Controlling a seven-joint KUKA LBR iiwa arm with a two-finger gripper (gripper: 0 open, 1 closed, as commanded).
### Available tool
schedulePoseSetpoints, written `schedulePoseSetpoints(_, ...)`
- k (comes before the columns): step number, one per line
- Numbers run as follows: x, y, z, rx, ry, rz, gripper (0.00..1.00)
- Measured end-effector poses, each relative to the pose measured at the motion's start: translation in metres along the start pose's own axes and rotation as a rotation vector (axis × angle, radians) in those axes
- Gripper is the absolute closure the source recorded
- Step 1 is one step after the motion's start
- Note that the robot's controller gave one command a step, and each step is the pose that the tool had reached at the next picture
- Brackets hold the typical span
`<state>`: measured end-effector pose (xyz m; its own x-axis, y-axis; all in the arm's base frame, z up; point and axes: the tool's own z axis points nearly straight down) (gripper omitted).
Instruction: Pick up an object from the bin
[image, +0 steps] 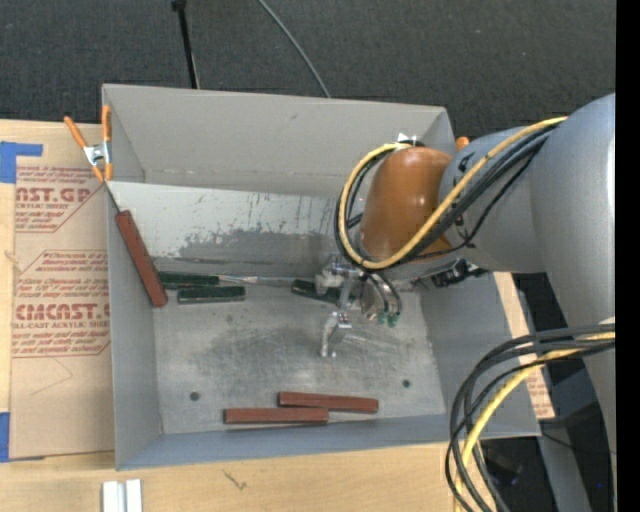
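My gripper hangs low over the bin floor, a little right of the middle, under the orange wrist cover. Nothing shows in it. Just behind it and to its left lie three separate dark green sticks, along the foot of the back wall; two are side by side at the left and one is close to the gripper. Two flat reddish-brown sticks lie end to end near the front wall, in front of the gripper and apart from it.
A third reddish-brown stick leans against the left wall. The arm and its yellow and black cables come in from the right, over the bin's right wall. Bare floor lies left of the gripper.
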<state>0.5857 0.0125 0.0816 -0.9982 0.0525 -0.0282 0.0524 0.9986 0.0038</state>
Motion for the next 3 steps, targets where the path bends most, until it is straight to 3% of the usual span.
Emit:
schedulePoseSetpoints(1, 0.0055, 0.0003, -0.0019, 0.002, 0.026, -0.001, 1.0)
schedulePoseSetpoints(2, 0.0055, 0.0002, -0.0019, 0.002, 0.026, -0.001, 0.0)
schedulePoseSetpoints(3, 0.0055, 0.0002, -0.0019, 0.002, 0.026, 0.0, 0.0)
